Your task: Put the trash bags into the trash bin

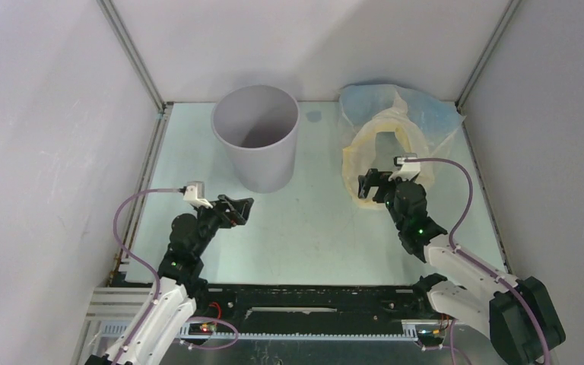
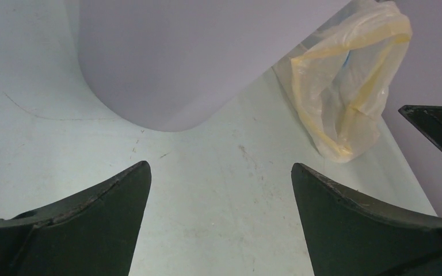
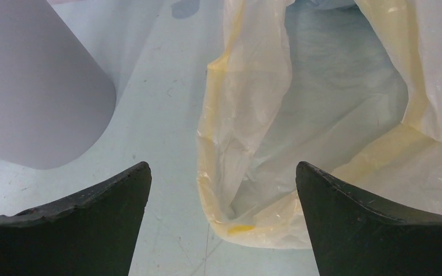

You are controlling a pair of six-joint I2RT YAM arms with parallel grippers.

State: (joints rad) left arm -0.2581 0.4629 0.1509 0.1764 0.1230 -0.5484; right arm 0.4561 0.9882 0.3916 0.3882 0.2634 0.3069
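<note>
The light grey round trash bin [image 1: 256,144] stands upright at the back left of the table; it also shows in the left wrist view [image 2: 195,57] and the right wrist view [image 3: 29,86]. A cream-yellow trash bag [image 1: 376,148] lies crumpled and open at the back right, over a pale blue bag [image 1: 430,110]. The cream bag shows in the left wrist view [image 2: 345,86] and the right wrist view [image 3: 253,132]. My right gripper [image 1: 370,185] is open, its jaws above the bag's near edge [image 3: 223,172], not closed on it. My left gripper [image 1: 242,207] is open and empty, just in front of the bin [image 2: 218,172].
Grey walls with metal corner posts [image 1: 133,53] enclose the pale green table [image 1: 312,228] on three sides. A black rail [image 1: 312,293] runs along the near edge between the arm bases. The right gripper's tip shows at the right of the left wrist view [image 2: 437,126].
</note>
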